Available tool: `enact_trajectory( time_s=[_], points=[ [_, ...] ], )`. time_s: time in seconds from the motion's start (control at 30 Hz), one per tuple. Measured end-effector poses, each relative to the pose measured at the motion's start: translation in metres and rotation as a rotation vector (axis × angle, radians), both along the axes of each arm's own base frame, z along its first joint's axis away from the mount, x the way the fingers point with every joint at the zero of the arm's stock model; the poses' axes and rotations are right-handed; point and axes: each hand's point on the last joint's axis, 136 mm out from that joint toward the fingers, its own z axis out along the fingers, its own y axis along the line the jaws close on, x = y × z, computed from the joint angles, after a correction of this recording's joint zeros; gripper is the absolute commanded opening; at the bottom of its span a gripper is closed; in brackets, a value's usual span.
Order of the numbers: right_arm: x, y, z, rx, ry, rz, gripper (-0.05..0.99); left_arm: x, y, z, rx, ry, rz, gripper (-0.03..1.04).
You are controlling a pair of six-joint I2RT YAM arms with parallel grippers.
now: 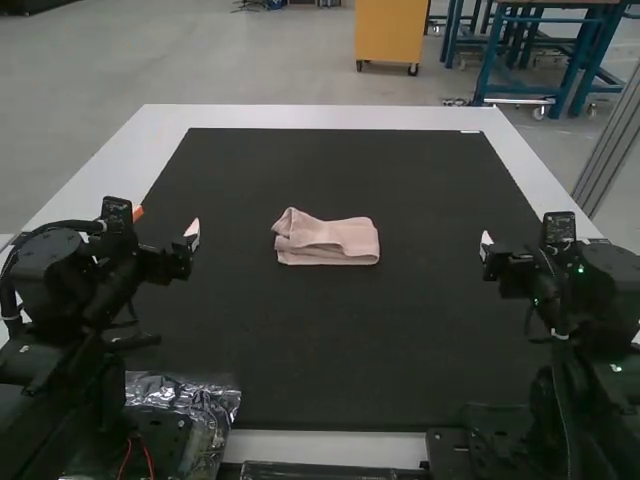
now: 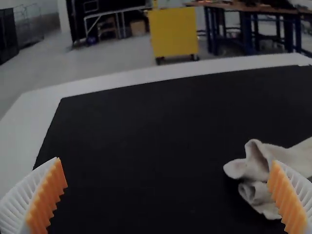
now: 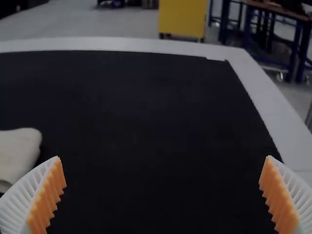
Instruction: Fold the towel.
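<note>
Mat (image 1: pixel 330 340): on the surface (image 1: pixel 300 117), inside its rim.
Towel (image 1: pixel 335 240): on the mat, near its middle, between the arms.
Left arm (image 1: pixel 75 280): at the towel's 8 o'clock.
Right arm (image 1: pixel 600 300): at its 4 o'clock.
Plastic wrap (image 1: pixel 215 402): at its 7 o'clock.

The left arm (image 1: pixel 75 280) is bent, and its end effector (image 1: pixel 193 232) has the white ribbed fingers (image 2: pixel 19 209) spread wide, with orange pads (image 2: pixel 48 195) facing each other. The right arm (image 1: pixel 600 300) is bent also, and the fingers of its end effector (image 1: pixel 487 243) stand likewise wide apart. Between the two end effectors there is a broad gap.
</note>
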Motion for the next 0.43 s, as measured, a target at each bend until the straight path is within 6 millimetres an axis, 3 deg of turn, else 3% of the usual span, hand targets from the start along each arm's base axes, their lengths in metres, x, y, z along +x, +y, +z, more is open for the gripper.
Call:
enact_trajectory(
  time_s=[0.43],
  points=[
    [0.0, 0.0007, 0.0, -0.006, 0.0, 0.004, 0.92, 0.0007, 0.0079, -0.0007, -0.031, 0.006, 0.034, 0.97]
  ],
)
